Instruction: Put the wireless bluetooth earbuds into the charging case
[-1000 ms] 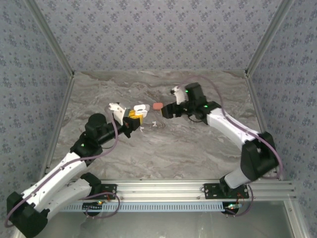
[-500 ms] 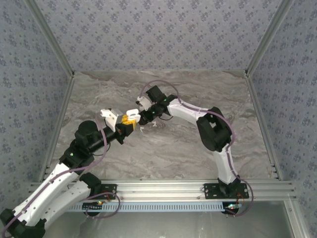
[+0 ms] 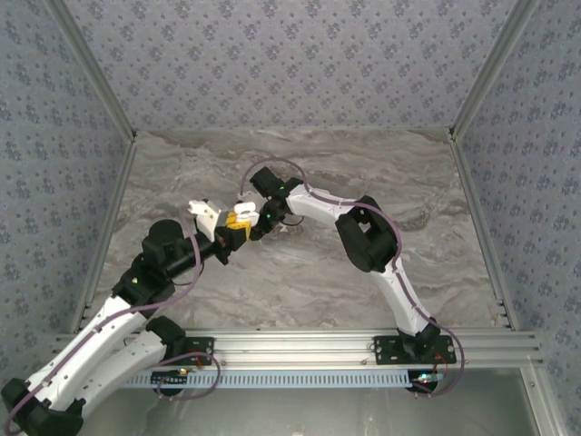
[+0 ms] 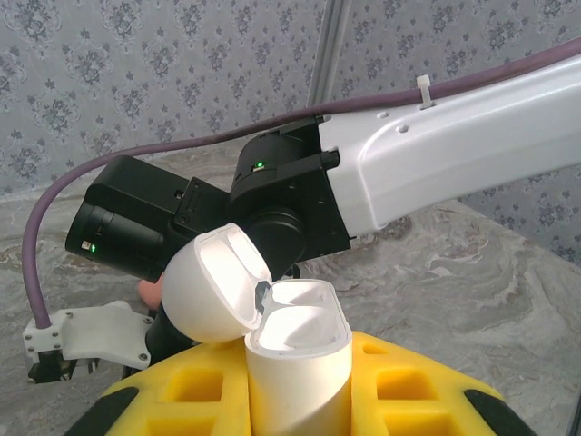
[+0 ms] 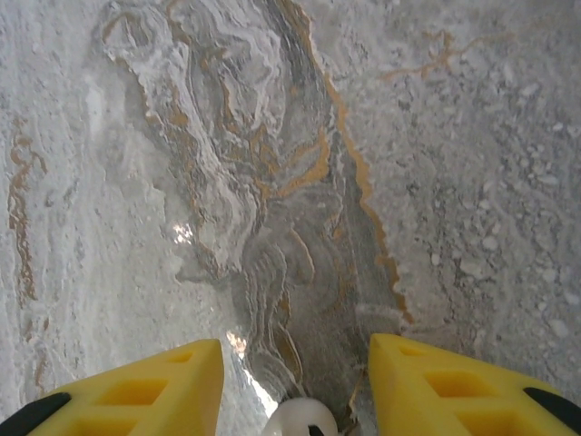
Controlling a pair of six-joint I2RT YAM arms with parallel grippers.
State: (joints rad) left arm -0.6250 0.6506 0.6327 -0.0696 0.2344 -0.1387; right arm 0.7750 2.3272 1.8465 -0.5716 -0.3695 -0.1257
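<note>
Near the middle of the marble table (image 3: 309, 282), the right gripper is down low, well below the left one. From the top camera the left arm reaches up from the near left corner. The right arm curls over from the near right, and its black wrist hangs behind the left arm's load. The left gripper (image 3: 238, 222) has its yellow fingers (image 4: 413, 400) closed on a white case (image 4: 300, 363), pressing on both sides. The case stands upright between them, with its open top facing up. Its lid (image 4: 213, 295) is hinged back and leans to the left in the left wrist view, in front of the right arm's black housing. A purple cable (image 4: 36, 245) runs along that arm. A small coral bit (image 4: 148, 292) peeks out just left of the lid, but too little shows to tell what it is. The right gripper (image 3: 261, 218) hangs well below the case, pointing down at the table. In its own camera its yellow fingers (image 5: 145, 386) stand well apart, with bare marble between them. What looks like a white earbud (image 5: 300, 420) sits midway between them at the bottom edge. Only its rounded top shows, with a gap on either side, so the jaws do not seem to press on it.
</note>
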